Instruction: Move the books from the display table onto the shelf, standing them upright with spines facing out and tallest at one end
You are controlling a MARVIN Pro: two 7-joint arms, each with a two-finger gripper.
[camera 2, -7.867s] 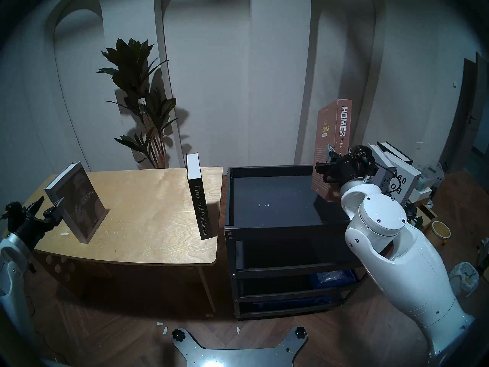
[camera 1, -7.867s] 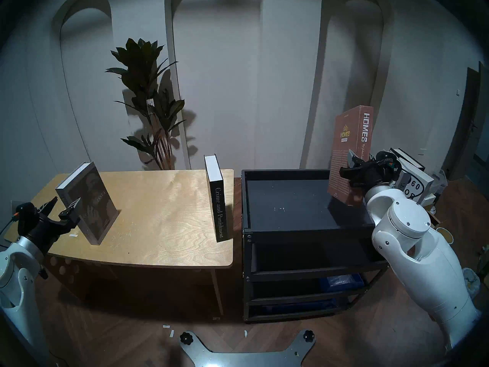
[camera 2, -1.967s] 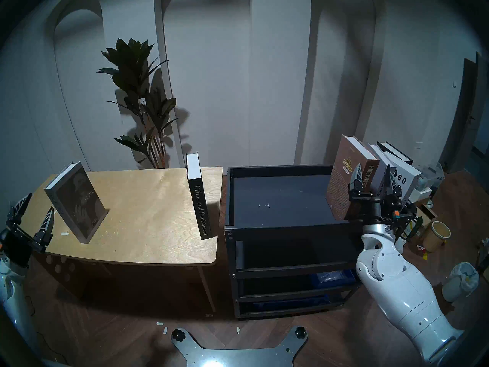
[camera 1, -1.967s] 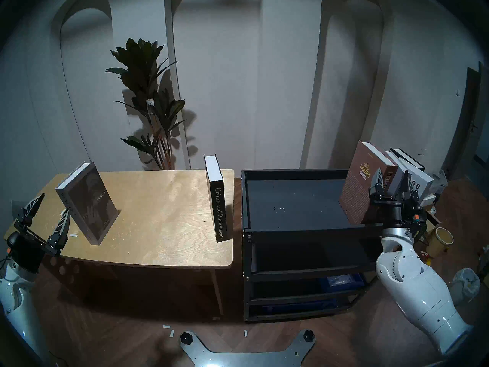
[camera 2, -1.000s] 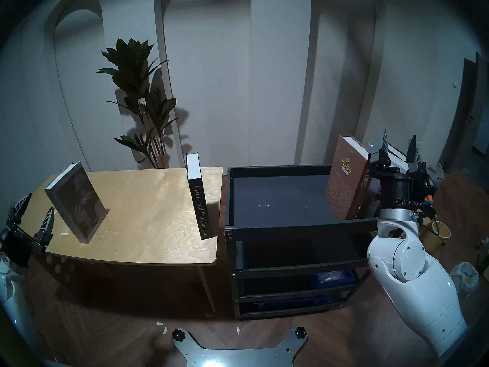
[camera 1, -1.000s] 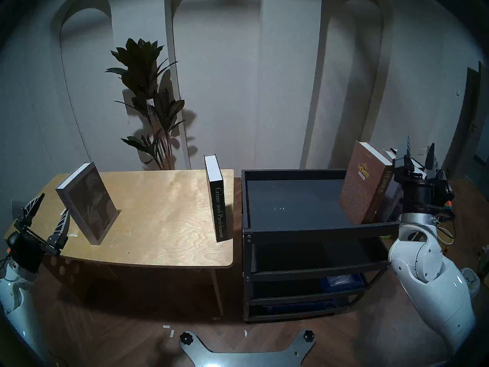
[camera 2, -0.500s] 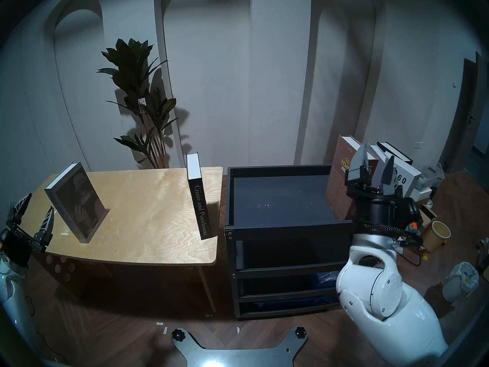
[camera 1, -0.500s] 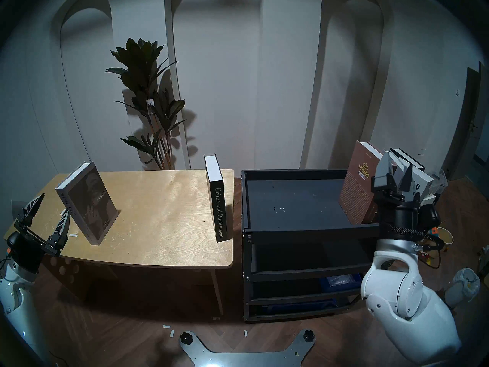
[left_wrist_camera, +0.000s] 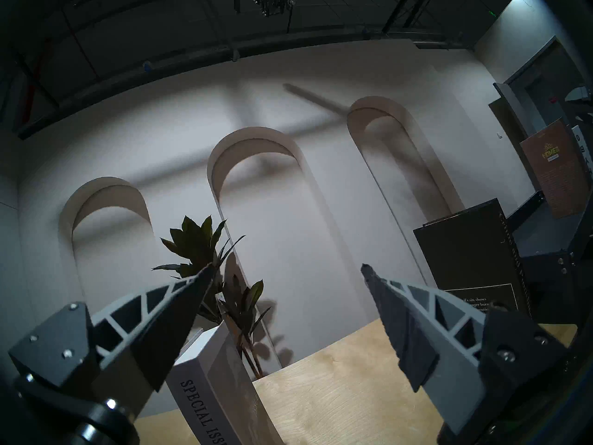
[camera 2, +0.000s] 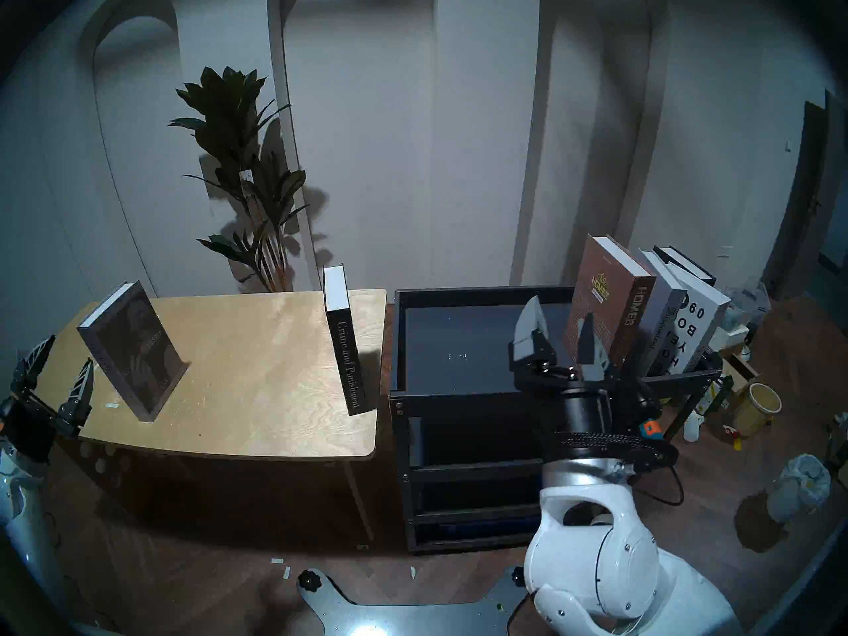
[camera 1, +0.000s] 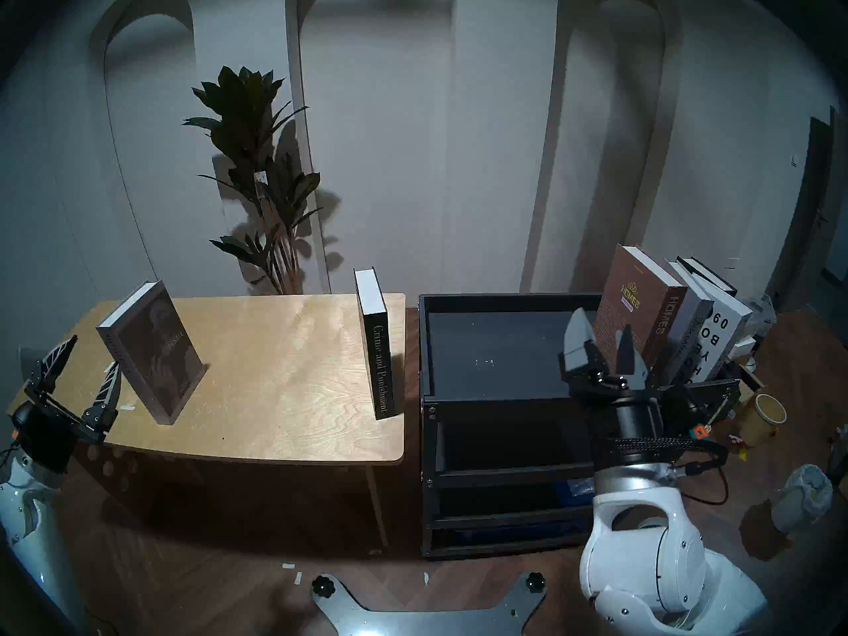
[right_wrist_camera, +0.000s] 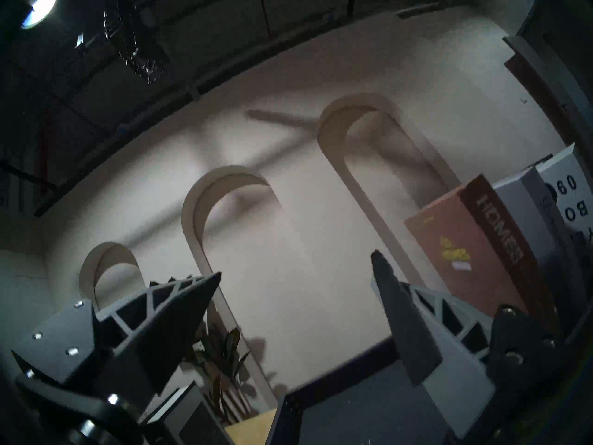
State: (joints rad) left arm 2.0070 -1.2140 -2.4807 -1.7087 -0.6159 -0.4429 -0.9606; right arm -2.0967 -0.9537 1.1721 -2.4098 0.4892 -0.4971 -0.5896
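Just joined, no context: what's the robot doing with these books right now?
It's shelving books. Four, with the brown Homes book leftmost, lean together at the right end of the black shelf. Crime and Punishment and Special Issue stand on the plywood table. The right gripper and left gripper are open and empty.

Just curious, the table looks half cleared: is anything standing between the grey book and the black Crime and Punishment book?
Nothing: the head view shows bare plywood table between Special Issue and Crime and Punishment.

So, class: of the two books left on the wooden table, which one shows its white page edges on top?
The black "Crime and Punishment" book by the table's right edge.
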